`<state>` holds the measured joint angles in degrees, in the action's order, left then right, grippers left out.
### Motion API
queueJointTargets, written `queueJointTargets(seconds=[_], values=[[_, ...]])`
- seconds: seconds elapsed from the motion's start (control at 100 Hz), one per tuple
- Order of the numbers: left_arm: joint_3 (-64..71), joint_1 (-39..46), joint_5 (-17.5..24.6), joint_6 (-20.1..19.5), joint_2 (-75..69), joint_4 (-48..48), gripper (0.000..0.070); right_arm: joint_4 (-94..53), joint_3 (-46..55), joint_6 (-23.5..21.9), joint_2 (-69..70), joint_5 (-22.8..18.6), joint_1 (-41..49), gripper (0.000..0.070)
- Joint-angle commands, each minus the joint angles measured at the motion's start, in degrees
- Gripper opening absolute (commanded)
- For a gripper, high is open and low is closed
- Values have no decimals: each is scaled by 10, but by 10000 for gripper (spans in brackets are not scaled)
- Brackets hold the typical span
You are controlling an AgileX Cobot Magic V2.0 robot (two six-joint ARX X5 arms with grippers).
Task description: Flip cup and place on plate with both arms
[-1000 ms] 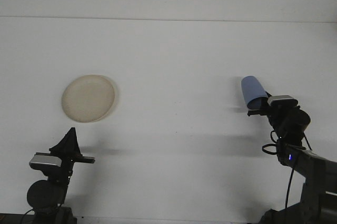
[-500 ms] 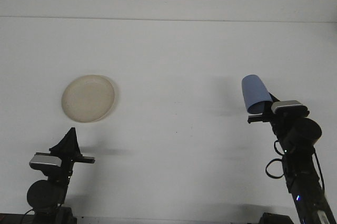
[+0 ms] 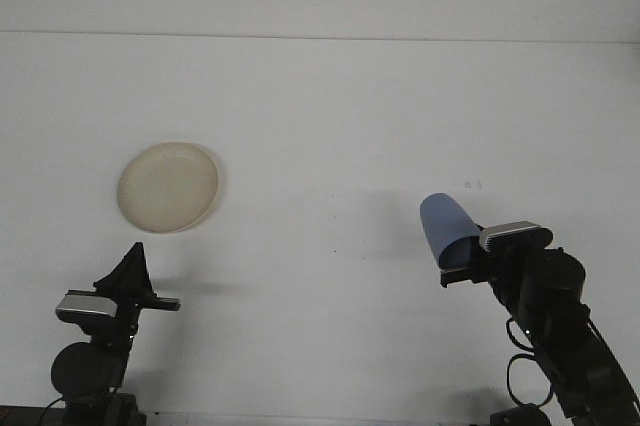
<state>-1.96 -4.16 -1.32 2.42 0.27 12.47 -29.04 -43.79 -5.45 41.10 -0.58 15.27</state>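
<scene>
A blue cup hangs above the white table at the lower right, tilted with its closed base pointing up and to the left. My right gripper is shut on its lower rim end. The cream round plate lies flat on the table at the left, nothing on it. My left gripper rests low at the bottom left, in front of the plate and apart from it, its dark fingers drawn together to a point with nothing between them.
The white table stretches back to a pale wall. The right arm's dark body and cables fill the bottom right corner. The left arm's base stands at the bottom left.
The right gripper has carried the blue cup leftward and toward the near edge of the table, off the surface. The left arm and the plate have not moved.
</scene>
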Motion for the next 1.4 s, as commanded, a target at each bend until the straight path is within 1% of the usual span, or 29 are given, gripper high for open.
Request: queueJointTargets(seconds=[0.0,0.16,0.26,0.33,0.49,0.79,0.92,1.04,1.39], values=[[11,0,0,-4,-1,7,12,-35,-40,-37,15,7,18,3],[11,0,0,-4,-1,7,12,-151,-139,-83,75,4,60,4],[11,0,0,-4,-1,7,12,-221,-201,-88,129,-3,87,4],[11,0,0,-4,-1,7,12,-269,-245,-87,174,-14,106,4],[11,0,0,-4,-1,7,12,-355,-338,-74,278,-13,148,4],[11,0,0,-4,-1,7,12,-429,-465,-33,444,-14,217,5],[11,0,0,-4,-1,7,12,-448,-496,-18,500,-13,240,5],[11,0,0,-4,-1,7,12,-449,-504,-5,540,-13,256,4],[11,0,0,-4,-1,7,12,-464,-504,6,616,-13,275,4]])
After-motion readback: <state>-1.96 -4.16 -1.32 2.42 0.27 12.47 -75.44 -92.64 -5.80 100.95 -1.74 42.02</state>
